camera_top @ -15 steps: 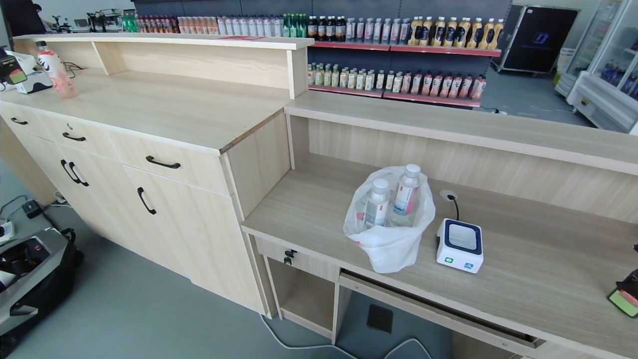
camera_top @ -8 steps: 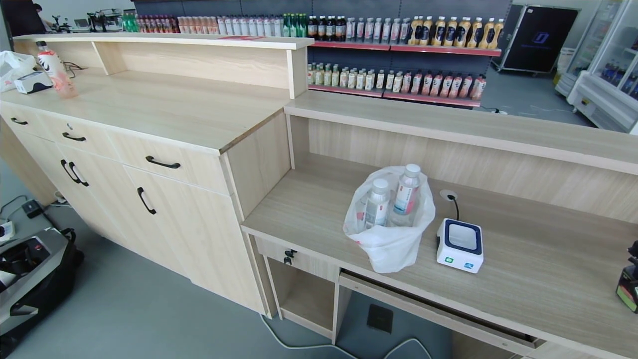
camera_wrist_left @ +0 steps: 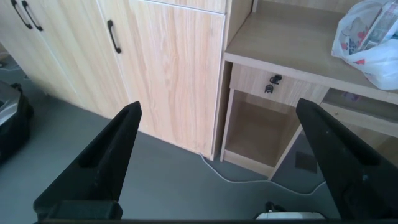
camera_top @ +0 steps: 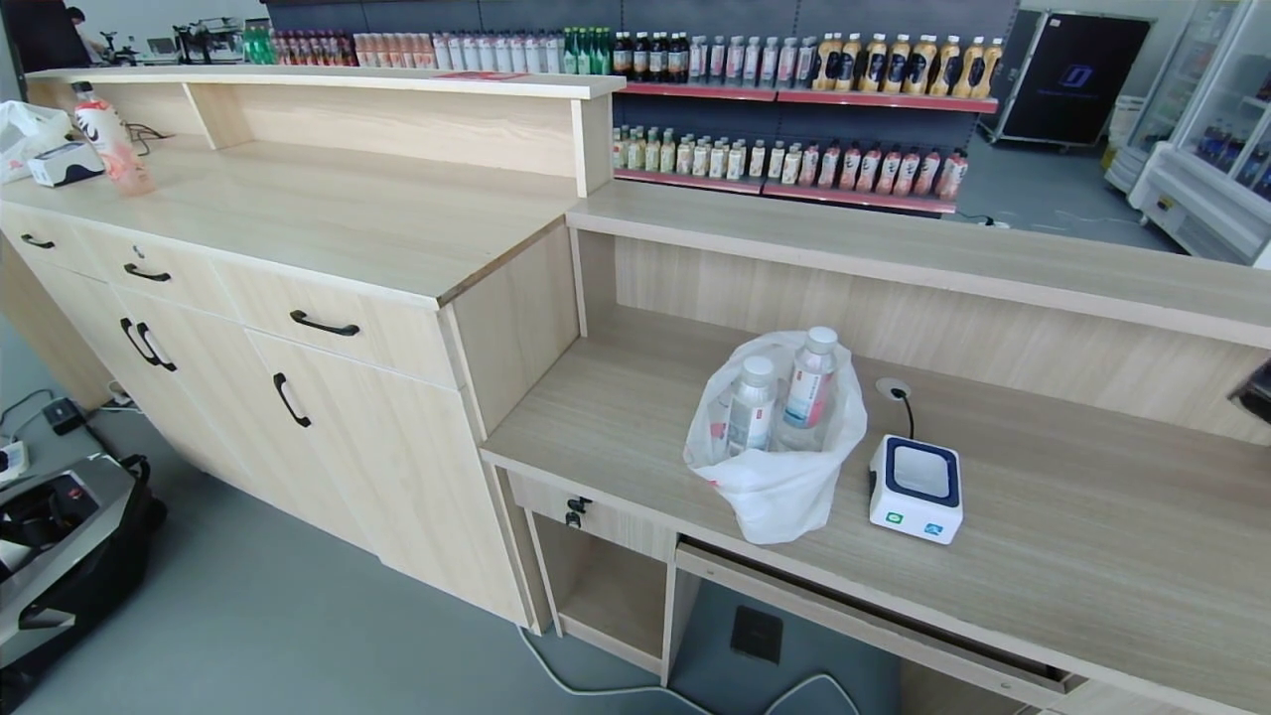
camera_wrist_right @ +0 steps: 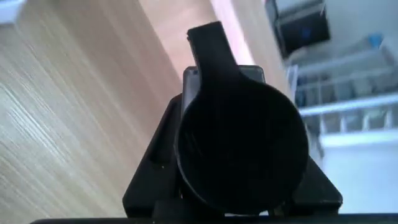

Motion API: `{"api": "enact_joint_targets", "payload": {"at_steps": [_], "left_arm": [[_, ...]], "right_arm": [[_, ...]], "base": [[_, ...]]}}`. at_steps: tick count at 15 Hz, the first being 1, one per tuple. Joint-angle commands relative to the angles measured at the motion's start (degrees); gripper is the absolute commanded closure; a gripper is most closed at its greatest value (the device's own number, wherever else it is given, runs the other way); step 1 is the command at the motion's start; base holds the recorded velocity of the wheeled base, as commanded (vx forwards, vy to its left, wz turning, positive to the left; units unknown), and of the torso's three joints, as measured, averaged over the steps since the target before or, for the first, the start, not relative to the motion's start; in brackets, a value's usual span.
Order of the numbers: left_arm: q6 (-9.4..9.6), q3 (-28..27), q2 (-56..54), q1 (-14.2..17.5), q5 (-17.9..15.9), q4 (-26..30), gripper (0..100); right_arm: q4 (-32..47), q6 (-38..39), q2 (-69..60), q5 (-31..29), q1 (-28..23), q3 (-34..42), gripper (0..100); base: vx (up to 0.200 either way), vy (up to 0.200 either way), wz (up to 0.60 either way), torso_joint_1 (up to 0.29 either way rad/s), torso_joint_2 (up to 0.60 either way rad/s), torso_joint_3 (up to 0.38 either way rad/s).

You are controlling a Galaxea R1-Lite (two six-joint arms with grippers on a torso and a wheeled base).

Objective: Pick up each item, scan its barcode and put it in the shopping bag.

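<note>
A white shopping bag [camera_top: 779, 487] stands on the lower desk with two clear bottles [camera_top: 752, 402] upright inside it. Just right of the bag sits the white barcode scanner [camera_top: 916, 487]. A peach-coloured bottle [camera_top: 111, 134] stands far off on the upper counter at the left. My left gripper [camera_wrist_left: 217, 106] is open with nothing in it, low over the grey floor and facing the cabinet front, with the bag [camera_wrist_left: 368, 40] off to one side. My right gripper [camera_top: 1256, 392] shows as a dark sliver at the desk's right edge. In the right wrist view a dark round shape [camera_wrist_right: 242, 143] blocks most of the desk.
The tall counter with drawers [camera_top: 328, 323] rises left of the desk. A raised back ledge [camera_top: 894, 248] runs behind the bag. Shelves of bottles [camera_top: 794, 159] stand beyond. A white box and bag [camera_top: 60, 159] sit near the peach bottle. A black device [camera_top: 60, 536] lies on the floor.
My right gripper rose along the right edge, from near the desk's front to beside the back wall. A dark part at the far left of the upper counter left the view.
</note>
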Motion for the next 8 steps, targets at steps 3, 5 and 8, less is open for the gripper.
{"api": "enact_joint_targets", "payload": {"at_steps": [3, 5, 8], "left_arm": [[0.02, 0.0, -0.02, 0.0, 0.0, -0.01, 0], [0.02, 0.0, -0.02, 0.0, 0.0, -0.01, 0], [0.02, 0.0, -0.02, 0.0, 0.0, -0.01, 0]], "right_arm": [[15.38, -43.2, -19.83, 5.02, 40.62, 7.42, 100], [15.12, -54.27, -16.84, 3.62, 51.69, 7.25, 100], [6.24, -64.99, -12.62, 3.71, 65.58, 7.07, 100]], "base": [[0.0, 0.0, 0.0, 0.0, 0.0, 0.0], [0.0, 0.0, 0.0, 0.0, 0.0, 0.0], [0.0, 0.0, 0.0, 0.0, 0.0, 0.0]]}}
